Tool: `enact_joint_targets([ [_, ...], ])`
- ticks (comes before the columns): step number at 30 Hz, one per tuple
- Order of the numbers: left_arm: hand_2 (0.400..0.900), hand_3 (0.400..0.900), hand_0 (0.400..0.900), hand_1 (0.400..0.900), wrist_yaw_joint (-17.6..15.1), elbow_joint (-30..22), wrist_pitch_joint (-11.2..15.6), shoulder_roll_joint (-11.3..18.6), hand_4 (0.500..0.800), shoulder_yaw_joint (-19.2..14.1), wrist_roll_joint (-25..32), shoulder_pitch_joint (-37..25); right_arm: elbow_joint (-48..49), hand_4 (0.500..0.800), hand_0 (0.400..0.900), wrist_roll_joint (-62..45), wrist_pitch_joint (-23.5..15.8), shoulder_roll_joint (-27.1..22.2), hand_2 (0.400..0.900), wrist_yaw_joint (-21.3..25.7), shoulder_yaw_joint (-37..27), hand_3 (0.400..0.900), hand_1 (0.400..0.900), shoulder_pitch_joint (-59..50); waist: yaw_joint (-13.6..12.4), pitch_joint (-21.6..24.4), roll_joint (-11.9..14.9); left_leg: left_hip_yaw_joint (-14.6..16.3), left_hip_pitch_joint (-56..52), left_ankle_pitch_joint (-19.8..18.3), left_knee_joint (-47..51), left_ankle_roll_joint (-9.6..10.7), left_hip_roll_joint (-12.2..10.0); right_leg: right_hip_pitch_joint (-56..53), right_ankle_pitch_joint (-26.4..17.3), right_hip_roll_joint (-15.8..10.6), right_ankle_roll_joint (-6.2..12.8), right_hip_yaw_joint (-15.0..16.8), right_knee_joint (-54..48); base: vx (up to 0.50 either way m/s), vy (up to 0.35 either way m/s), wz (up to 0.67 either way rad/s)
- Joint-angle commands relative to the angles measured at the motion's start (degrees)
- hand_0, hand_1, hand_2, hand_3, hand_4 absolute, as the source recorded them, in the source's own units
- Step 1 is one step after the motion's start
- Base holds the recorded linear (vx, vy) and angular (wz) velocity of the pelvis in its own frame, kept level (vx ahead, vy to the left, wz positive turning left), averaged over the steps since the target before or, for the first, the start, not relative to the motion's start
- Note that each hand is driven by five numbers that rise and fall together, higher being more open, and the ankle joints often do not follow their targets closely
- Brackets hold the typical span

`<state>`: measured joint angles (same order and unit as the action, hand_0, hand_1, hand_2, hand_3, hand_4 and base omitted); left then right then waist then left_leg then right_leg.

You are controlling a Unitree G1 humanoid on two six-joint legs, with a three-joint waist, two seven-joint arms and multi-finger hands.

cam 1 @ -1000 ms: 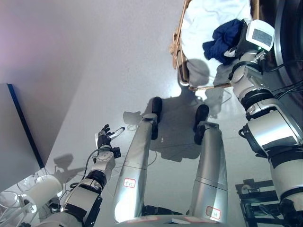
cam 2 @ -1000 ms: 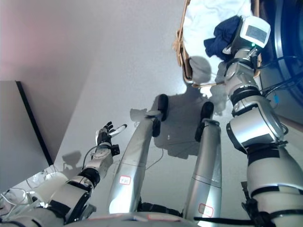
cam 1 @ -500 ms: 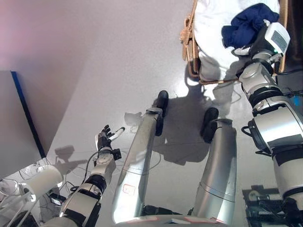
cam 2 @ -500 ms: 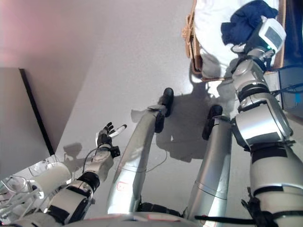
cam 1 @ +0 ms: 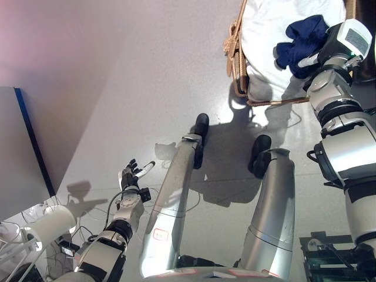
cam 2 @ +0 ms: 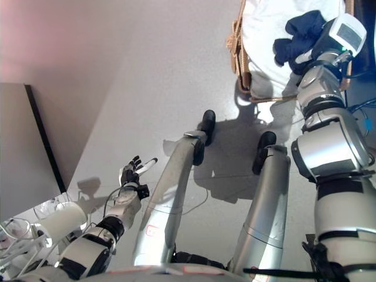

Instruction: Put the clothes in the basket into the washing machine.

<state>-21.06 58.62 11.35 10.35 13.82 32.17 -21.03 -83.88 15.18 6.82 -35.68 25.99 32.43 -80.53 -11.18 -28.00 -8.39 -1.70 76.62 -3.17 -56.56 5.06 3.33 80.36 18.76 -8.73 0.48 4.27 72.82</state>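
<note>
Basket (cam 1: 234, 44): wicker, white cloth (cam 1: 267, 35) inside.
Right hand (cam 2: 305, 56): on navy garment (cam 1: 302, 38); finger state unclear, both views.
Left hand (cam 1: 131, 175): fingers spread, empty, above floor (cam 1: 135, 88).

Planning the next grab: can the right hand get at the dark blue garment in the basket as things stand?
Probably yes. The right hand is already at the dark blue garment, which lies on top of the white cloth in the basket, nothing covering it.

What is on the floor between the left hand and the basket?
Nothing that belongs to the scene: in the left eye view, the grey floor between the left hand and the basket is bare.
</note>
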Motion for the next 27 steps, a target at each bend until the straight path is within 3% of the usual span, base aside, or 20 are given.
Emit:
enact_joint_targets([
  [1,0.9,0.9,0.9,0.9,-2.96,5.52,0.73,4.27,0.8,-1.42,-0.06,2.35,2.37,0.5,0.4,3.71,-0.05,1.8,0.4,3.41,2.48,0.4,0.4,2.65,0.06,5.1,0.12,-1.38,1.33,3.82,6.93,3.47,0.35,-5.03,2.38,-0.62,3.1,0.91,-0.32,-0.01,-0.008,-0.08],
  [5,0.9,0.9,0.9,0.9,-3.22,7.13,0.1,4.06,0.8,-1.98,-0.27,1.85,5.57,0.5,0.4,1.48,-0.23,2.61,0.4,5.52,0.95,0.4,0.4,1.81,1.11,5.07,0.54,-0.91,-1.24,3.95,8.77,3.42,-0.34,-6.79,1.87,0.18,3.12,1.17,-1.86,0.0,-0.005,-0.15],
  [11,0.9,0.9,0.9,0.9,-3.46,10.15,-1.3,4.31,0.8,-5.66,0.97,2.5,20.76,0.5,0.4,-4.15,-1.58,3.64,0.4,7.07,-1.33,0.4,0.4,1.57,4.52,4.29,2.0,0.29,-5.31,4.02,11.91,3.55,-1.98,-10.13,1.11,2.21,3.03,2.01,-5.29,0.0,0.012,-0.3],
  [14,0.9,0.9,0.9,0.9,-3.57,11.01,-2.67,4.4,0.8,-8.1,1.25,2.96,32.54,0.5,0.4,-9.69,-3.07,3.27,0.4,7.94,-6.22,0.4,0.4,4.85,6.78,3.86,2.52,0.75,-7.2,3.82,13.36,3.47,-2.76,-12.02,1.33,3.1,2.93,2.31,-7.3,0.01,-0.007,-0.23],
  [17,0.9,0.9,0.9,0.9,-3.67,11.04,-3.23,4.37,0.8,-8.96,1.4,3.31,38.05,0.5,0.4,-14.84,-5.06,3.48,0.4,8.38,-10.89,0.4,0.4,8.73,7.68,3.55,2.73,1.12,-8.11,3.6,13.86,3.39,-3.01,-12.84,1.41,3.31,2.82,2.37,-8.01,0.01,0.004,-0.13],
  [19,0.9,0.9,0.9,0.9,-3.53,11.1,-4.03,3.97,0.8,-10.15,1.47,3.5,44.49,0.5,0.4,-24.38,-9.93,4.65,0.4,7.92,-17.14,0.4,0.4,15.36,9.07,2.92,2.78,1.52,-9.25,3.44,14.56,3.16,-3.17,-13.68,1.33,3.78,2.83,2.5,-8.74,0.02,0.026,-0.19],
  [21,0.9,0.9,0.9,0.9,-3.42,11.05,-4.52,3.91,0.8,-10.27,1.64,3.69,46.58,0.5,0.4,-27.2,-11.15,4.85,0.4,7.87,-19.38,0.4,0.4,17.69,9.23,2.84,2.98,1.76,-9.72,3.33,14.72,3.12,-3.26,-14.1,1.4,3.96,2.85,2.59,-8.95,0.01,0.009,-0.09],
  [24,0.9,0.9,0.9,0.9,-3.34,10.67,-5.12,3.54,0.8,-10.8,0.94,4.34,52.21,0.5,0.4,-39.14,-18.81,7.34,0.4,7.98,-27.38,0.4,0.4,25.59,10.14,2.52,2.79,1.97,-10.65,3.12,15.05,2.85,-3.32,-15.38,1.59,4.3,2.9,2.41,-9.71,0.02,0.003,-0.1],
  [25,0.9,0.9,0.9,0.9,-3.36,10.62,-5.14,3.65,0.8,-10.66,0.92,4.48,52.38,0.5,0.4,-39.22,-18.88,7.36,0.4,7.91,-27.57,0.4,0.4,25.94,10.02,2.61,2.86,1.95,-10.75,3.11,15.08,2.86,-3.33,-15.49,1.59,4.3,2.89,2.38,-9.77,0.0,0.0,0.0],
  [27,0.9,0.9,0.9,0.9,-3.58,9.91,-5.02,3.67,0.8,-10.27,0.41,4.84,52.63,0.5,0.4,-50.42,-25.41,10.72,0.4,6.92,-32.7,0.4,0.4,27.89,10.06,2.81,2.2,1.96,-11.08,2.9,15.06,2.72,-3.22,-15.97,1.98,4.38,2.86,2.26,-9.93,0.0,0.0,0.0],
])
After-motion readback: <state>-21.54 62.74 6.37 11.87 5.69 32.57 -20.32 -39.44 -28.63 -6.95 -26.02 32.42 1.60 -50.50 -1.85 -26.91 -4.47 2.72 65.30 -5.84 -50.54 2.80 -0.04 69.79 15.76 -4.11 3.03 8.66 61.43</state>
